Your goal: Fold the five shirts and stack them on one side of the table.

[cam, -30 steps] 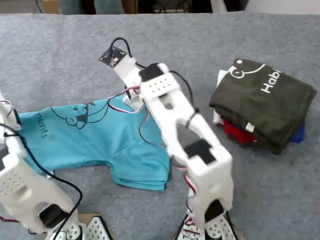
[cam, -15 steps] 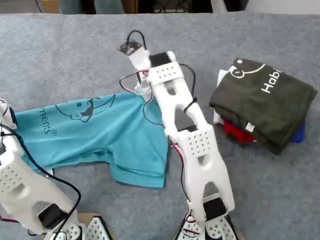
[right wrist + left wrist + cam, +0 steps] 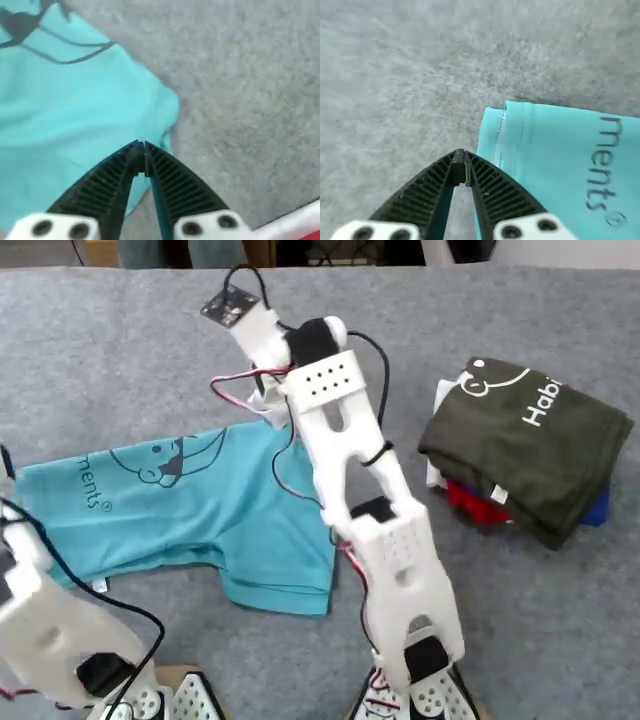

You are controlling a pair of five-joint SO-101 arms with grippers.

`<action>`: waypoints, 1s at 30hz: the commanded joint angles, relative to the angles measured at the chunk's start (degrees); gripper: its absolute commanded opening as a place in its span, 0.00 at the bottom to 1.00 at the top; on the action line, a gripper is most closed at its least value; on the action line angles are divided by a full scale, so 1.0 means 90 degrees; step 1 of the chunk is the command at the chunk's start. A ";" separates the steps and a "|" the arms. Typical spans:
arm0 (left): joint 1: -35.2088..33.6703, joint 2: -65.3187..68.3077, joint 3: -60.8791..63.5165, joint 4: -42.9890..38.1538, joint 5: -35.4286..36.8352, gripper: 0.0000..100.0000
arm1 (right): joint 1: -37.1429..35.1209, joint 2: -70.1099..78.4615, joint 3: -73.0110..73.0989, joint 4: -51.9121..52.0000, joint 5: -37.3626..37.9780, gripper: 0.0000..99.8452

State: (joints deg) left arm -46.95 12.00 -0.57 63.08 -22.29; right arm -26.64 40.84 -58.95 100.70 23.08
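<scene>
Mid-fold on the teal T-shirt (image 3: 190,510), lying part-folded on the counter (image 3: 520,320), well apart from the stack of folded shirts (image 3: 525,445); right pincer (image 3: 141,145) closed over its corner, seemingly empty; left pincer (image 3: 460,152) closed just beside the opposite corner; next calls for opening both and gripping those corners.

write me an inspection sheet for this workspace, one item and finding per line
surface: grey felt table, flat
job's things: teal shirt part-folded; stack of folded shirts off to one side, dark olive one on top, red and blue showing beneath
clutter: nothing seen
grippers: left gripper shut, over the felt beside a corner of the teal shirt; right gripper shut, over the teal shirt's edge near another corner
cables: black, red and white wires hang loose along the right arm
surroundings: dark furniture legs past the far edge
</scene>
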 commanded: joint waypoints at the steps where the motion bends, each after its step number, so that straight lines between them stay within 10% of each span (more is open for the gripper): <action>1: 0.0190 -0.1123 -0.0132 0.0537 -0.0010 0.03 | -0.0176 -0.1245 0.1441 -0.0088 0.0068 0.01; 16: 0.0024 0.0313 0.2261 -0.2032 -0.1094 0.03 | 0.0518 -0.1382 0.5553 -0.2852 0.0068 0.01; 30: -0.0132 -0.1143 0.2740 -0.2032 -0.1358 0.03 | -0.0420 -0.3219 0.5641 -0.1299 0.0078 0.01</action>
State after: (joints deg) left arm -48.53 9.19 22.73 44.09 -33.98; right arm -27.43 19.56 -8.04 86.46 23.08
